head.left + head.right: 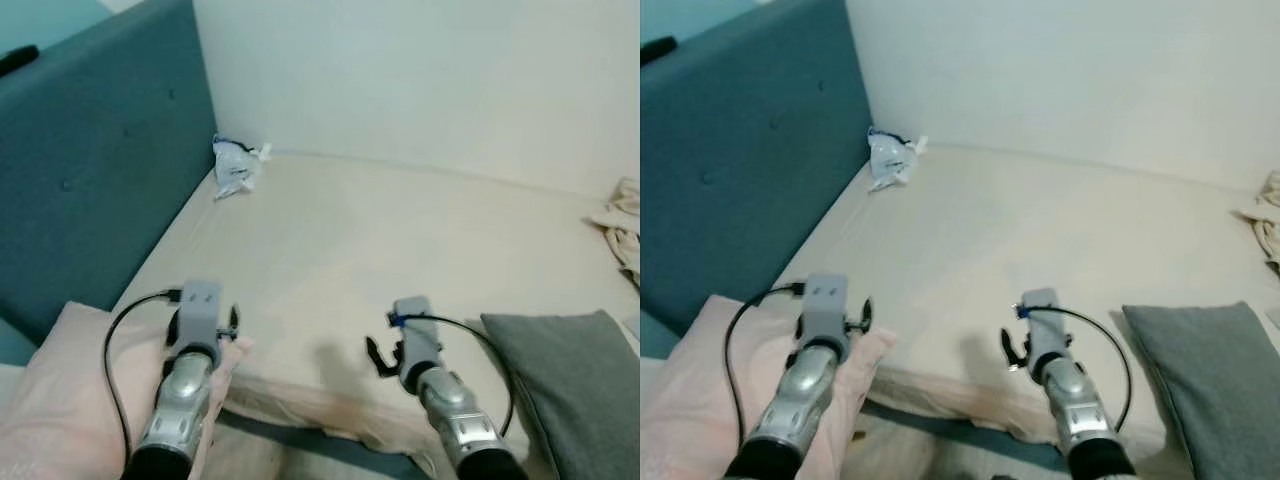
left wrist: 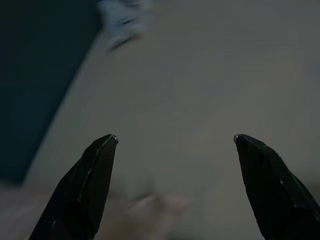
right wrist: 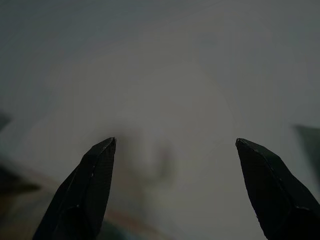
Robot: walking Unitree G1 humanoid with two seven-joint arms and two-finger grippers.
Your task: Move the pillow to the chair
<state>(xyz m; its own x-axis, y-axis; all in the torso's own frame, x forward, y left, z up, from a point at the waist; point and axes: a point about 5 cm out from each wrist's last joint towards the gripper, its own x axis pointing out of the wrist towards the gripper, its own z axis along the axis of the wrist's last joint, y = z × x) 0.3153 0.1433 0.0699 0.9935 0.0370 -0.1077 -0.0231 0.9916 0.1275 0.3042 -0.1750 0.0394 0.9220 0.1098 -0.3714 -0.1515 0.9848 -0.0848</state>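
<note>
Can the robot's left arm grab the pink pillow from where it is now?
Probably yes. The left gripper hovers over the pink pillow's corner with its fingers open, and nothing lies between them.

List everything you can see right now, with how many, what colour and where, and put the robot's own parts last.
pink pillow: one, pale pink, near left corner of the bed, under the left arm
grey pillow: one, dark grey, near right edge of the bed
bed: one, cream sheet, spread ahead
headboard: one, teal, padded, along the left
crumpled bag: one, white and blue, far left corner of the bed
bunched cloth: one, cream, far right edge
wall: one, off-white, behind the bed
left gripper: one, black fingers open, above the pink pillow's corner
right gripper: one, black fingers open, above the sheet
</note>
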